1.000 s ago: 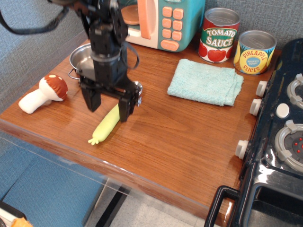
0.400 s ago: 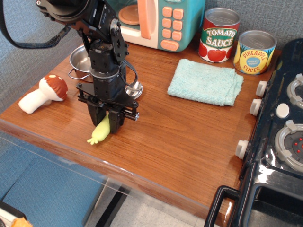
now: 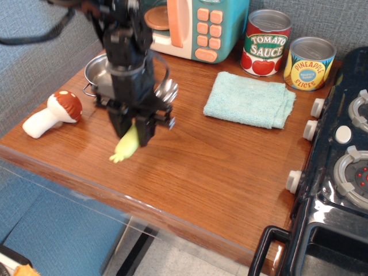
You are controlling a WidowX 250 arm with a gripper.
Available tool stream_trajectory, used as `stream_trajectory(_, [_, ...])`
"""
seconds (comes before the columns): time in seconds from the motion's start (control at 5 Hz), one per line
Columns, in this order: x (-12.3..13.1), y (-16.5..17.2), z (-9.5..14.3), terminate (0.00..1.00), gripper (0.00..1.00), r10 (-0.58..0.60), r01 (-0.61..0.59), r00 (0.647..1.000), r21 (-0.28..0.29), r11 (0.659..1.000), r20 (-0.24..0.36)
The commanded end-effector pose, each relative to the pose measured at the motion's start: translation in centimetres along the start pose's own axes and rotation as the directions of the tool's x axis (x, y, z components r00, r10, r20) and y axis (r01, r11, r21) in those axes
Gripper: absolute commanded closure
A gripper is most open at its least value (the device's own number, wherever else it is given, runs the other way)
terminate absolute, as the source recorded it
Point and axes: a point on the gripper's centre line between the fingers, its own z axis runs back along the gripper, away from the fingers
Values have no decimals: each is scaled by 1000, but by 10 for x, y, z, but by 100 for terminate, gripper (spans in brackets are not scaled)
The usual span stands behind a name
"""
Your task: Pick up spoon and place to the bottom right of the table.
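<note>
My gripper (image 3: 133, 131) is shut on the spoon's light yellow-green handle (image 3: 125, 146) and holds it lifted off the brown wood-grain table (image 3: 218, 161). The frilled handle end hangs down toward the front left. The shiny silver bowl (image 3: 167, 89) sticks up behind the gripper to the right. The spoon is over the left middle of the table.
A brown-capped white mushroom (image 3: 50, 114) lies at the left edge. A silver pot (image 3: 98, 72) stands behind the gripper. A light blue cloth (image 3: 249, 99), a tomato sauce can (image 3: 265, 42) and a pineapple can (image 3: 309, 63) are at the back right. A black toy stove (image 3: 339, 172) borders the right side.
The gripper came down over the spoon's handle, shut on it, and has now lifted it off the table, slightly up and to the right.
</note>
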Motion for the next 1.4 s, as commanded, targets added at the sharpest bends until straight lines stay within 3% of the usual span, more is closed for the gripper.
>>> stream_trajectory(0.0, [-8, -81, 18, 0, 100, -64, 65, 998, -69, 995, 9])
stream_trajectory(0.2, [-19, -114, -5, 0, 100, -76, 75, 997, -45, 996, -34])
stream_trajectory(0.4, [-18, -125, -26, 0, 100, -39, 38, 997, -20, 999, -69])
stream_trajectory(0.8, [-10, -120, -42, 0, 100, -19, 19, 996, 5, 1000, -90])
stream_trajectory(1.0, [-13, -123, -20, 0, 0, -47, 47, 998, -15, 999, -36])
stream_trajectory(1.2, [-9, -124, 14, 0, 0, -64, 67, 996, -58, 996, 54])
